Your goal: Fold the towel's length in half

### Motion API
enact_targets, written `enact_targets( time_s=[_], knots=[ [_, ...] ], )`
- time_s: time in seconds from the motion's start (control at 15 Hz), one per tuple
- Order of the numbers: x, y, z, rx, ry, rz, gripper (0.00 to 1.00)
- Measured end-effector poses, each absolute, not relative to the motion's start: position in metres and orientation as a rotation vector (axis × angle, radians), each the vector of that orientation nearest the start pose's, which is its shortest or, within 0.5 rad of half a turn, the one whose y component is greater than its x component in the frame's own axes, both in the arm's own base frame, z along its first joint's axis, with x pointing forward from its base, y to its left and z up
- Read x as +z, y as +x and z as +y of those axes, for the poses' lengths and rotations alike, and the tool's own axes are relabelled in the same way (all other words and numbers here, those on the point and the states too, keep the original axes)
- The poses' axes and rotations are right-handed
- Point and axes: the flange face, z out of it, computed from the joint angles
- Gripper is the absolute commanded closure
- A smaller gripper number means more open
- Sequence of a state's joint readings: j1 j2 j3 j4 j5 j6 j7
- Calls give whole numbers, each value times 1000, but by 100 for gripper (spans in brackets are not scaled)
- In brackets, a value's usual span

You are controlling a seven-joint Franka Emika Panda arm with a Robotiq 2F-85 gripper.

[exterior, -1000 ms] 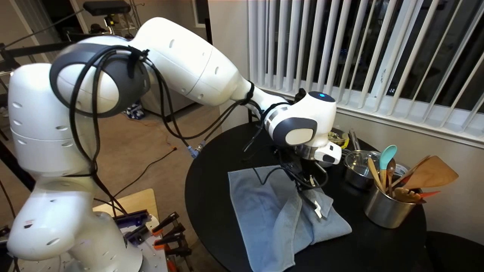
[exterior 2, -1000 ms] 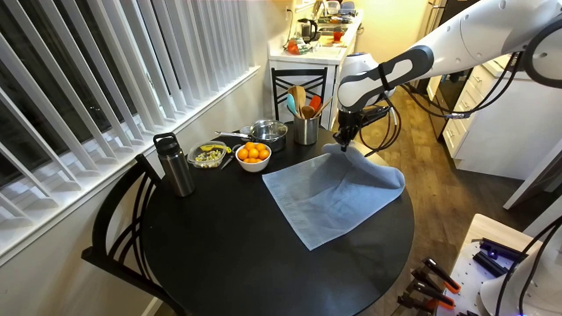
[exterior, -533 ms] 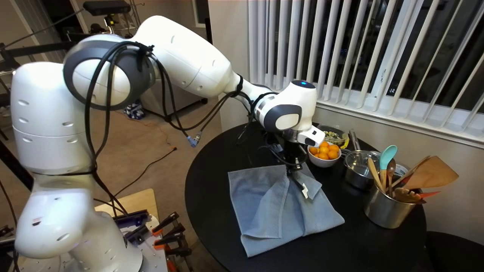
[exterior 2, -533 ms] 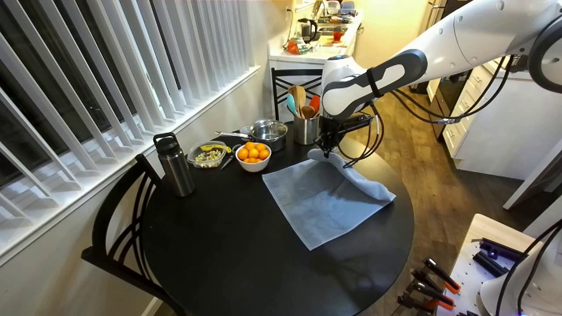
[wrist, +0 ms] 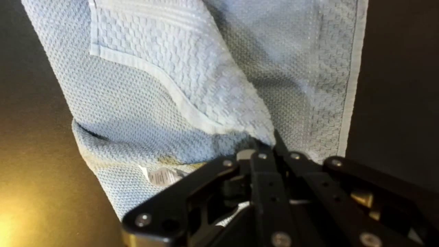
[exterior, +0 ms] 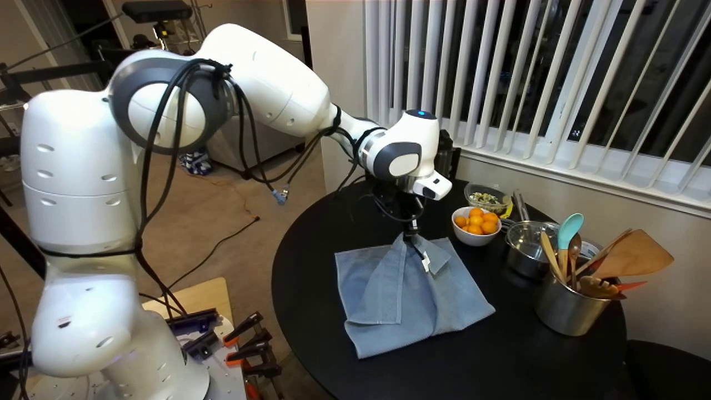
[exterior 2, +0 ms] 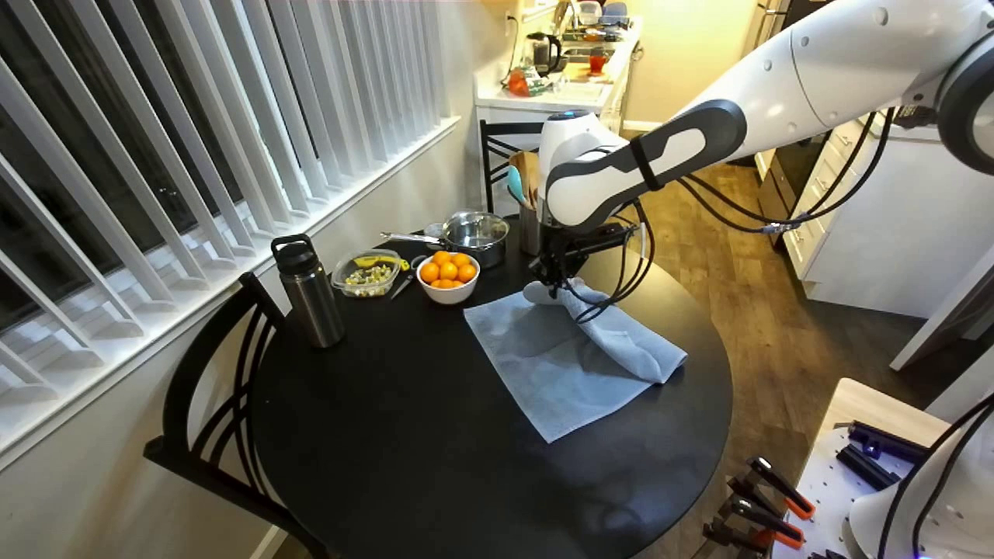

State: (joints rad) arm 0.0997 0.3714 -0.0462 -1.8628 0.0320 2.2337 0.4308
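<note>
The light grey-blue towel [exterior: 416,314] lies on the round black table [exterior 2: 373,458], partly doubled over itself. My gripper [exterior: 411,236] is shut on a lifted part of it, and the grip shows low over the cloth in both exterior views. In the wrist view the closed fingertips of the gripper [wrist: 271,144] pinch a hemmed fold, which hangs slack away from them across the towel [wrist: 113,89]. A printed label [wrist: 164,176] shows on the cloth beside the fingers. Elsewhere, the towel [exterior 2: 559,380] has its near corner flat and a rolled fold along its right side.
Close behind the towel stand a white bowl of oranges [exterior: 472,238], a plastic food container [exterior 2: 369,283], a pot [exterior: 527,266] and a steel utensil holder [exterior: 569,311]. A steel bottle [exterior 2: 314,303] stands near a chair [exterior 2: 233,435] at the table's edge.
My gripper has carried the held part of the towel over the rest, away from the utensil holder. The folded flap has followed, and the oranges have come into sight.
</note>
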Motion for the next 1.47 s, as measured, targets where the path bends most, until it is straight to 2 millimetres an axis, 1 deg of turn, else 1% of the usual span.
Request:
enact_targets(
  time_s=[0.2, 0.4, 0.6, 0.87, 1.2, 1.47],
  knots=[
    [318, 636, 57, -2, -3064, 635, 97],
    [320, 649, 69, -29, -3054, 656, 97],
    [322, 667, 74, -50, -3044, 677, 97],
    [316, 684, 83, -16, -3050, 665, 97],
    [307, 695, 97, 45, -3060, 640, 97],
    [304, 701, 101, 89, -3067, 633, 97]
  ],
)
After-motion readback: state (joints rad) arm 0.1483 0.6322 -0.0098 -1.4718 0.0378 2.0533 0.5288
